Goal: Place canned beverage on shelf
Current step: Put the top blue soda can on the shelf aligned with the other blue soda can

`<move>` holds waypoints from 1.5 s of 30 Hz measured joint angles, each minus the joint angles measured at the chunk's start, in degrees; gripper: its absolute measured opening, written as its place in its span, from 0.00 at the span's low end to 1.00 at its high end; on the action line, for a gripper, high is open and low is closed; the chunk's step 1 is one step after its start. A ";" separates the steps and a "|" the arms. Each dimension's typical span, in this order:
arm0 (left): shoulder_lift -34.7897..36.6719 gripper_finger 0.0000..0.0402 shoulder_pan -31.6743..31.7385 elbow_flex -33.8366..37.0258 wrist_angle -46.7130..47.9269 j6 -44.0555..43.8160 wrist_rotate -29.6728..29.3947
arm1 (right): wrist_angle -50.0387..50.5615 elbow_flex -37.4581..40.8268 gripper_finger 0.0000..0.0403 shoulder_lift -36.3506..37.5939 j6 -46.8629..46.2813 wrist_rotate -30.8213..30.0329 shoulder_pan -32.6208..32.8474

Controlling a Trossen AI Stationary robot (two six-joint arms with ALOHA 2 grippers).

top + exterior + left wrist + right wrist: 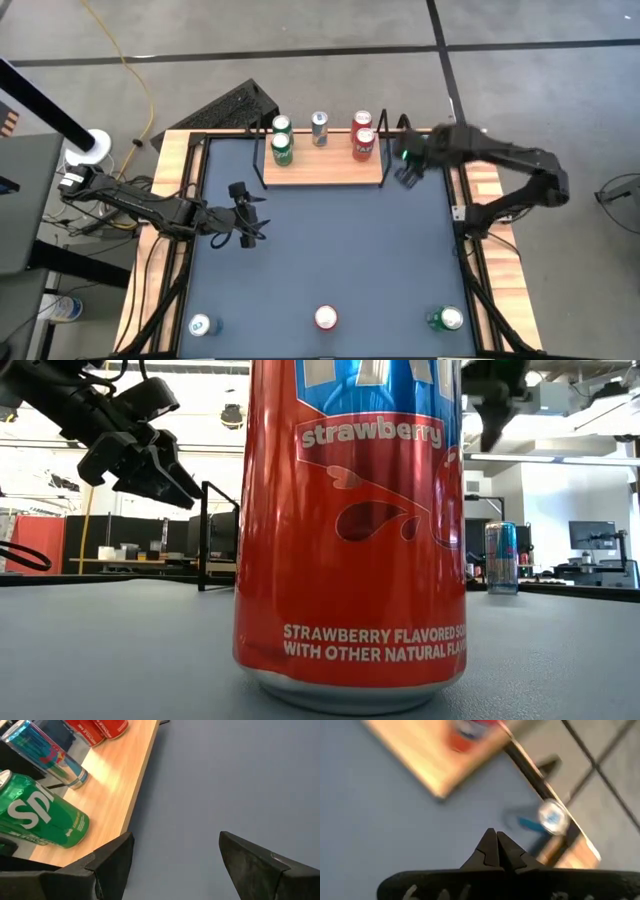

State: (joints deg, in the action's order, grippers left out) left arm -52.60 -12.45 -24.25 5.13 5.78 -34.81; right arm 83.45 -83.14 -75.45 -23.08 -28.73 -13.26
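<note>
With 5 cans already on the shelf [322, 168], the released left pincer [243, 214] and clenched, empty right pincer [408, 172] could topple them if either swings close while moving off.

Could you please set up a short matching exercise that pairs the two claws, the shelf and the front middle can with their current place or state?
Things:
1. left claw
2. right claw
3. shelf
4. strawberry can

States:
A. shut, beside the shelf's right end
B. stands alone at the table's front edge
C. open and empty, in front of the shelf
D. holds five cans

Pairs: 1-C, 2-A, 3-D, 4-B
</note>
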 joint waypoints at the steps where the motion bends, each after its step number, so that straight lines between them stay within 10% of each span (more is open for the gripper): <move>1: 0.00 0.70 0.00 0.00 0.19 0.00 0.00 | -0.59 0.71 0.00 1.15 1.23 0.20 -3.64; 7: 0.00 0.70 0.00 0.00 0.29 0.44 0.00 | -11.30 7.64 0.00 9.12 7.29 3.03 -23.44; 18: 0.00 0.70 0.02 0.00 0.21 1.08 0.05 | -26.33 19.06 0.16 10.11 22.97 19.25 -37.60; 31: 0.00 0.70 0.02 0.00 0.04 1.69 1.49 | -29.16 19.26 0.80 2.35 23.11 20.21 -43.60; 45: 0.00 0.70 0.02 0.02 0.16 1.71 2.38 | -29.17 19.28 0.90 -7.73 22.96 19.78 -44.67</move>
State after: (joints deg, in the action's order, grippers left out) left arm -52.60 -12.43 -24.23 5.29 7.49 -32.43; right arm 54.28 -63.86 -83.17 -0.12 -8.95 -57.93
